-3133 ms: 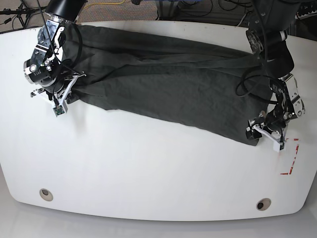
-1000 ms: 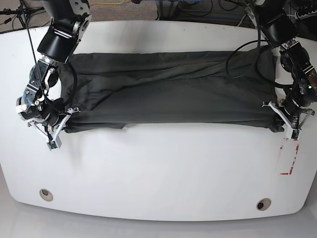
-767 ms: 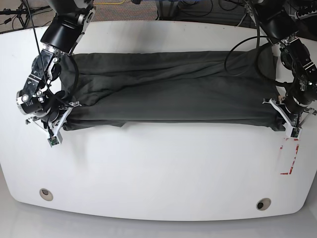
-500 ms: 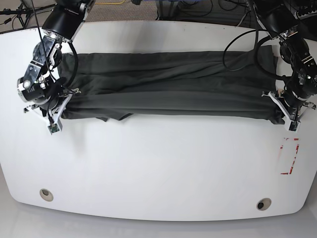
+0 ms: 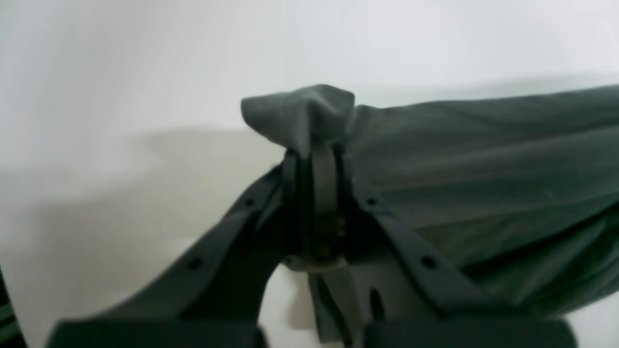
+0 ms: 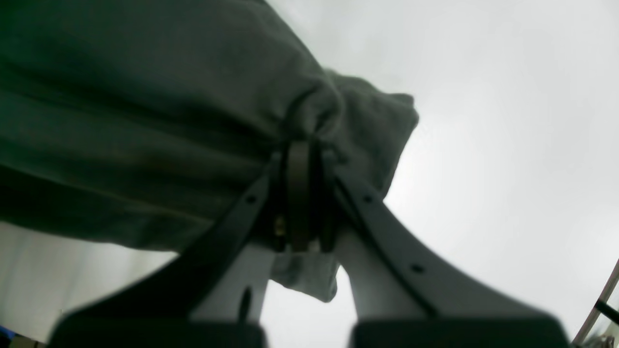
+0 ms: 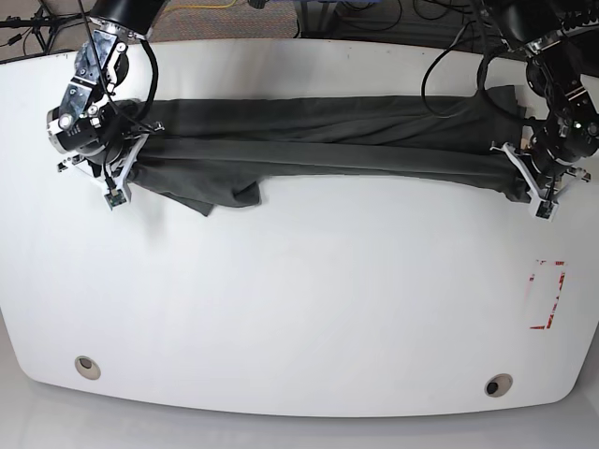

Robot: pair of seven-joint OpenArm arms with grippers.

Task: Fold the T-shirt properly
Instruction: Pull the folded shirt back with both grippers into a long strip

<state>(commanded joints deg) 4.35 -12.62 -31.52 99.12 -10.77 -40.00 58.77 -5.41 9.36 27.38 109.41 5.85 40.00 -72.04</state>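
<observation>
Two claws, each clamped hard on a bunched end of the cloth. The left gripper has its jaws pressed together with a knot of dark fabric pinched between and mushrooming out above the tips; the right gripper does the same at the other end, with a dark grey scrap of cloth hanging below its jaws.

From where I stand, the T-shirt hangs and lies as a long, narrow dark band strung across the near half of the white table, the left gripper at one end, the right gripper at the other. A loose flap droops from the band near the right gripper and rests on the tabletop. A red marking sits near the table's edge, well apart from the cloth.

The step in hand looks like carrying a held edge over to make a lengthwise fold. To do it well, I judge both arms should travel at the same pace and keep the span taut but not stretched, so the fold line stays straight. The drooping flap is the risk: thin cloth like this could drag and tuck under crookedly. Lower both ends together, and let go only once the fabric lies flat.
</observation>
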